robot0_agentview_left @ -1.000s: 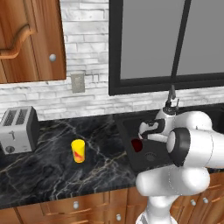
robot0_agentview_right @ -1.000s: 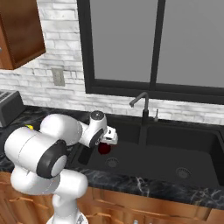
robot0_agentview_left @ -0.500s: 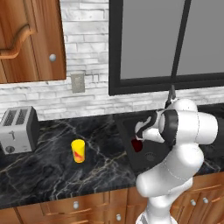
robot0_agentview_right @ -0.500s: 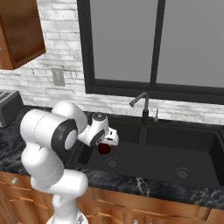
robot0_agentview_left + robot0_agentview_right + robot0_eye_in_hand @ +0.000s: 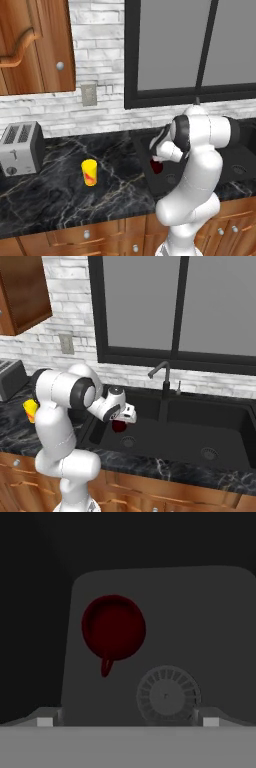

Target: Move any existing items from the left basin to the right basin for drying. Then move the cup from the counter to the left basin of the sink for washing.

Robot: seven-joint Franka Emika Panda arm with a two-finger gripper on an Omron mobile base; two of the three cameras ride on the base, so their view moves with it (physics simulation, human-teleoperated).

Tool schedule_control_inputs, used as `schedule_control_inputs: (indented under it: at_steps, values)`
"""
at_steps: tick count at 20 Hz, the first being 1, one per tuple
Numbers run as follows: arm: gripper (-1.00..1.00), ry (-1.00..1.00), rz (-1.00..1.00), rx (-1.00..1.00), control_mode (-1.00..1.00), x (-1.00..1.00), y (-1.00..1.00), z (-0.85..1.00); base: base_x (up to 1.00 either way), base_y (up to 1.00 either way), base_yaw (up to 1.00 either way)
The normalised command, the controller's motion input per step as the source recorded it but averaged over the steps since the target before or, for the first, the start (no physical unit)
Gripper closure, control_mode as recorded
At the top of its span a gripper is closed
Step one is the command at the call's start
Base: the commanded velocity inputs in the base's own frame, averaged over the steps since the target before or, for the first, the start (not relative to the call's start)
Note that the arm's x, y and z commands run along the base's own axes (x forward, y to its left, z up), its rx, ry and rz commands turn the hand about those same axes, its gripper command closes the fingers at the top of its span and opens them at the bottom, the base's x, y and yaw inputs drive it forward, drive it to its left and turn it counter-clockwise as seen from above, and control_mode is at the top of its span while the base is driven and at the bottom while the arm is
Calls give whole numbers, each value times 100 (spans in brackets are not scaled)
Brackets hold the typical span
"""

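Dark red item (image 5: 157, 165) half behind the arm; toaster (image 5: 11, 377) cut by the frame edge.

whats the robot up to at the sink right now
The white arm holds its open hand over the left basin, just above a small dark red mug standing on the basin floor beside the drain. Nothing is gripped yet. The yellow cup sits on the counter, near the toaster.

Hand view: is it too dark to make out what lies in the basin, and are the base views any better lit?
Hand view: dim and low in contrast, yet the dark red round cup-like object and the round drain read clearly on the basin floor. Left base view: evenly lit, the small yellow cup crisp. Right base view: bright, no glare, the matte black sink keeps little detail.
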Motion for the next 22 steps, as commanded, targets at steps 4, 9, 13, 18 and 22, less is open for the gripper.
schedule_control_inputs:
  at_steps: [4,9,13,18,22]
  values:
    - [-100,5,0,0,-100,23,0,-28,0,0,0]
    - [-100,5,0,0,-100,21,10,-31,0,0,0]
    - [-100,5,0,0,-100,17,16,-31,0,0,0]
    - [-100,5,0,0,-100,16,8,-25,0,0,0]
    - [-100,3,0,0,-100,14,1,-24,0,0,0]
